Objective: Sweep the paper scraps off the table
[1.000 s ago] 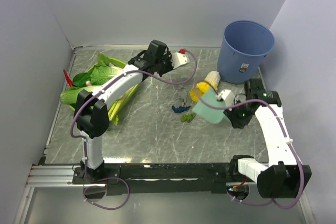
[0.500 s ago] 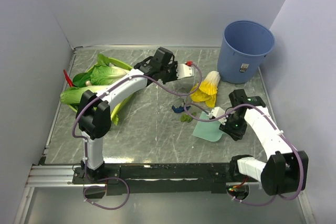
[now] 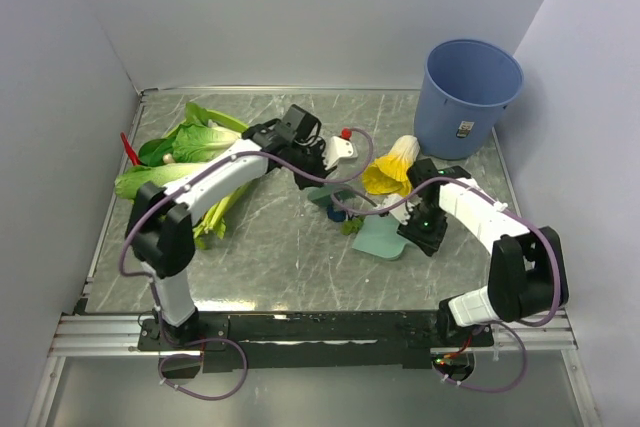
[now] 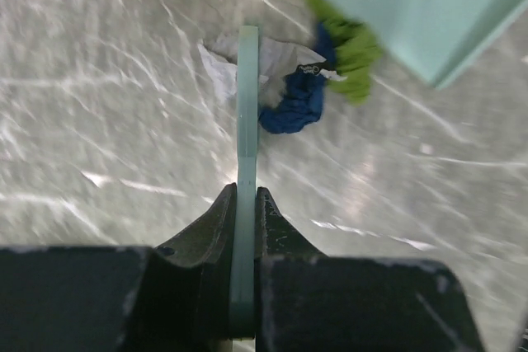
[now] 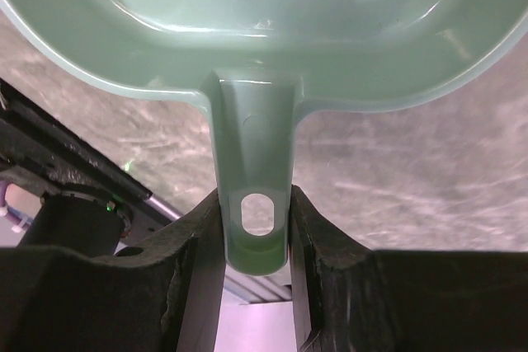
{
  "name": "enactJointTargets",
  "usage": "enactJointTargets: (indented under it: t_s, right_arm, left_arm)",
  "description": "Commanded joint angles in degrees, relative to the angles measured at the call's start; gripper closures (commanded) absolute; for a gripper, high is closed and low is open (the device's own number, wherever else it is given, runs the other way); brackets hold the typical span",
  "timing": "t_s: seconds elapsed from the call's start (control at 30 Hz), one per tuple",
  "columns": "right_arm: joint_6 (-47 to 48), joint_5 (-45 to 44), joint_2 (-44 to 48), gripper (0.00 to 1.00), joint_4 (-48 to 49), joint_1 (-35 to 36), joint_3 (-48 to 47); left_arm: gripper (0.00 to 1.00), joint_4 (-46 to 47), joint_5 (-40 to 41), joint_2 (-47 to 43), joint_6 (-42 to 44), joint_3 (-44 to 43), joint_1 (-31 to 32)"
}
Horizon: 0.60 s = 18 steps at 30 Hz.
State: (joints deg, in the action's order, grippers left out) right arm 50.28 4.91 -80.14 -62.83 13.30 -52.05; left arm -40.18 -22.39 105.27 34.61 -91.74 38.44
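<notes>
Paper scraps lie mid-table: a dark blue wad [image 4: 297,103], a green wad [image 4: 353,45] and a white piece [image 4: 276,59]. From above the blue wad [image 3: 336,211] and green wad [image 3: 352,225] show too. My left gripper [image 4: 245,195] is shut on a thin pale-green flat sweeper [image 4: 247,96], seen edge-on, its far end over the white scrap. From above, this gripper [image 3: 316,173] hangs over them. My right gripper [image 5: 256,195] is shut on the handle of a pale-green dustpan [image 5: 264,6]. The dustpan [image 3: 381,238] lies on the table [image 3: 270,247], its lip against the green wad.
A yellow-and-white frilly vegetable [image 3: 392,171] lies just behind the dustpan. A blue bin [image 3: 470,97] stands at the back right. Large leafy greens [image 3: 190,152] and a red item [image 3: 130,150] fill the left side. Pale walls close in the table.
The right arm lowered the dustpan onto the table and slid it left up to the scraps. The left arm swung forward and down, bringing the sweeper over the white scrap.
</notes>
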Motion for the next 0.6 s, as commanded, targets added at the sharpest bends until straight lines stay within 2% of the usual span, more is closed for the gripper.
enactJointTargets:
  t_s: [0.0,0.17,0.33,0.57]
  right_arm:
    - [-2.6,-0.8,-2.0,1.00,-0.6,3.5,-4.0]
    - [-1.2,-4.4,0.8,1.00,-3.4,3.5,-3.9]
    - [1.3,-10.1,3.5,1.00,-3.6,3.3,0.7]
    - [-2.8,-10.2,-2.5,1.00,-1.5,3.6,0.0]
  left_arm:
    - [0.99,-2.4,-1.3,-8.8,-9.7,1.9,-2.3]
    - [0.99,-6.0,-1.3,-13.2,-15.6,2.0,-8.4]
    - [0.99,-9.8,2.6,-13.9,-20.6,3.5,-9.0]
    - [0.99,-12.6,2.8,-6.8,-28.8,3.2,-9.0]
